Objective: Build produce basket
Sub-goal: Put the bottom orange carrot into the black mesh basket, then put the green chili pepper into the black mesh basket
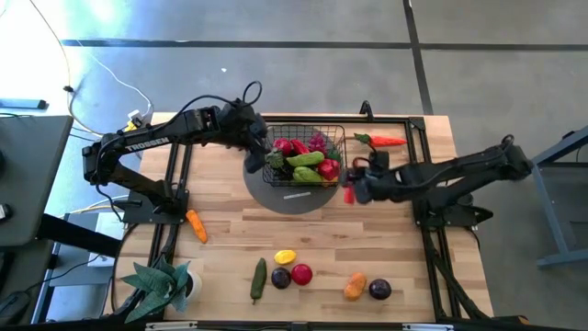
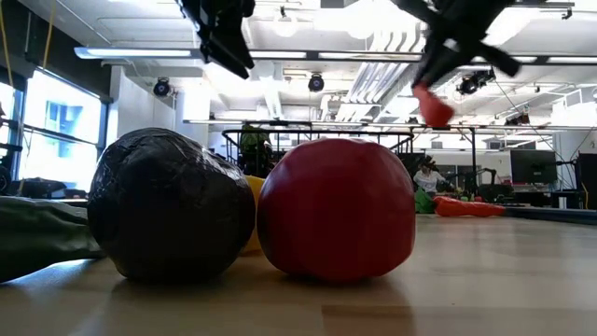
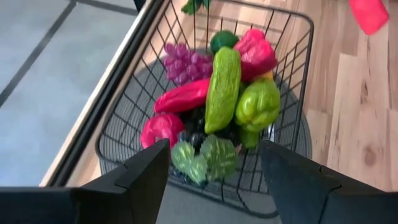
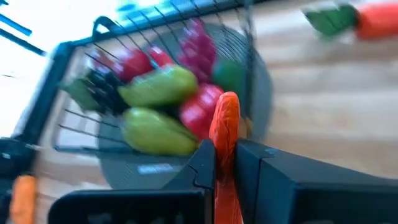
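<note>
Nearest the low camera we see a dark plum (image 2: 171, 205) and a red apple (image 2: 336, 207) side by side on the table (image 1: 404, 239), well on the near side of the basket (image 1: 342, 138); a yellow piece peeks between them.

We take the basket as our landmark. It sits on a round grey mat (image 1: 294, 198) and already holds a heap of produce: a cucumber (image 3: 222, 89), a green pepper (image 3: 257, 104), purple grapes (image 3: 184, 62) and red pieces. Our right gripper (image 1: 350, 187) hangs just off the basket's right wall, raised above the table, its fingers pinching a red-orange pepper (image 4: 224, 146) upright between them; we judge it is held high so that it can pass over the wire rim and drop in. Our left gripper (image 3: 211, 171) hovers at the basket's left side, fingers spread with nothing between them, perhaps waiting clear of the other arm.

As for room, the heap nearly reaches the rim, so open space inside is small and lies mostly along the back. Beyond the basket's right corner lies a red chilli (image 1: 384, 141). Farther off on the near side lie a carrot (image 1: 196, 224), a dark cucumber (image 1: 258, 279), and more loose fruit, with bare table between them and the basket.
</note>
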`<act>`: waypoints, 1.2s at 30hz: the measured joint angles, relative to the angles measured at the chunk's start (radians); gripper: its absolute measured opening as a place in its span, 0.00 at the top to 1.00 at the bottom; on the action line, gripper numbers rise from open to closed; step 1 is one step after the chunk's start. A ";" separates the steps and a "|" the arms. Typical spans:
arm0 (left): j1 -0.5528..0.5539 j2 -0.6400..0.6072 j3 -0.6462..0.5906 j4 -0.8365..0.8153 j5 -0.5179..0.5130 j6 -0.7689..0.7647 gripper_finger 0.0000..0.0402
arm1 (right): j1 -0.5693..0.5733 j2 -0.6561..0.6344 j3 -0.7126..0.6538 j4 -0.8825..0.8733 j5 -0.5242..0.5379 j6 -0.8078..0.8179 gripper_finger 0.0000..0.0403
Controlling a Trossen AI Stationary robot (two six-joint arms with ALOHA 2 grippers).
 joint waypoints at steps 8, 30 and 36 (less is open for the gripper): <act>-0.001 0.000 0.000 -0.058 0.072 -0.080 0.41 | -0.197 0.000 0.000 0.371 0.025 -0.408 0.98; -0.210 0.000 0.000 -0.091 0.098 -0.538 0.41 | -0.517 0.011 0.000 0.615 -0.348 -0.819 0.83; -0.302 0.000 0.000 -0.094 0.098 -0.680 0.41 | -0.527 0.041 -0.001 0.617 -0.398 -0.851 0.74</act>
